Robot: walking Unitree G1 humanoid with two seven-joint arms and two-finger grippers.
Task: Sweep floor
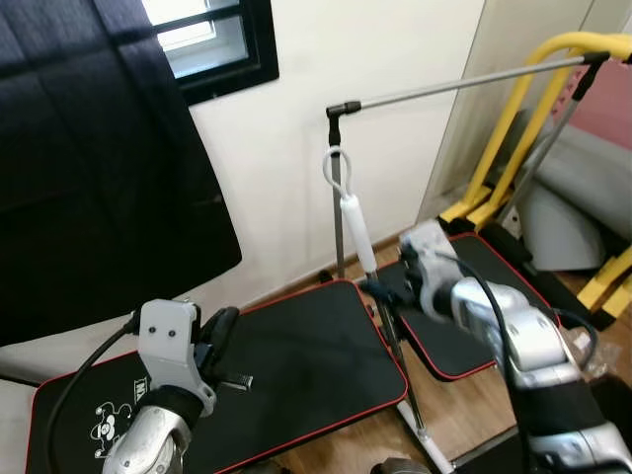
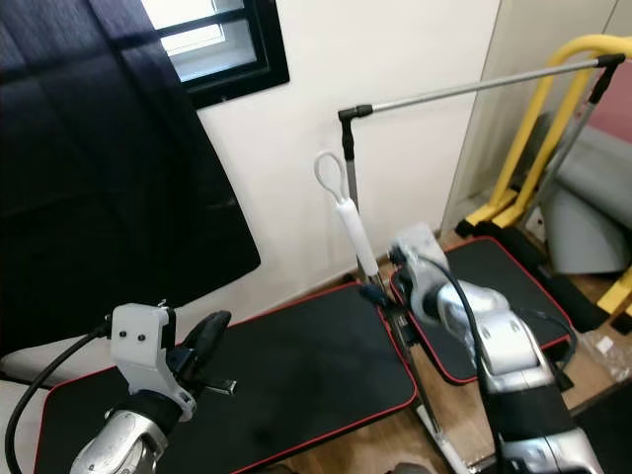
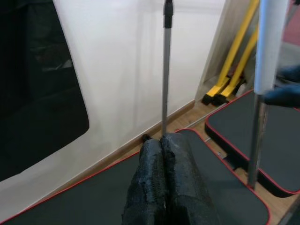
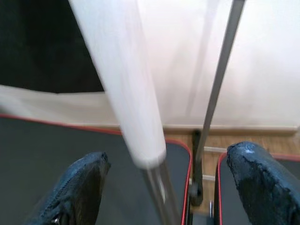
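Right wrist view: broom handle (image 4: pixel 123 89) runs between the two fingers of the right claw (image 4: pixel 164 187), nearer one finger, with clear gaps on both sides.
Broom handle: smooth white sleeve over a thin bare metal shaft, topped by a white hanging loop (image 1: pixel 336 170); it stands nearly upright, tilted a little, over the seam between the two floor mats, near the wall.
Right claw: released, spread wide around the handle just below the white sleeve; fingers (image 4: pixel 262 187) are black with a rough, pebbled rubber skin; contact with the shaft cannot be told.
Right arm (image 1: pixel 523 346): silver, rounded metal housing with a black cable looped along it, stretched forward over the mats.
Left claw (image 1: pixel 222 336): clenched, the two black fingers (image 3: pixel 154 187) pressed flat together and holding nothing; it hovers over the larger mat's middle.
Left arm (image 1: pixel 168 385): silver, with a boxy grey wrist block and a black cable.
Larger mat (image 1: pixel 296 355): flat, matte black, red piping at the edge, rounded corners, a small white print at its near left corner.
Smaller mat (image 1: pixel 504 267): same black with red edge, lying just beside the larger one on the right.
Floor (image 1: pixel 464 415): light wood boards, visible between and past the mats.
Clothes rail (image 1: pixel 444 89): thin grey metal tube with black joints, standing at the wall behind the handle.
Wall (image 1: pixel 395 49): plain cream, wooden skirting at its foot.
Yellow frame (image 1: pixel 533 99): curved painted tubing leaning at the far right.
Window (image 1: pixel 212 39): black frame, dark curtain (image 1: pixel 99 178) hanging across it.
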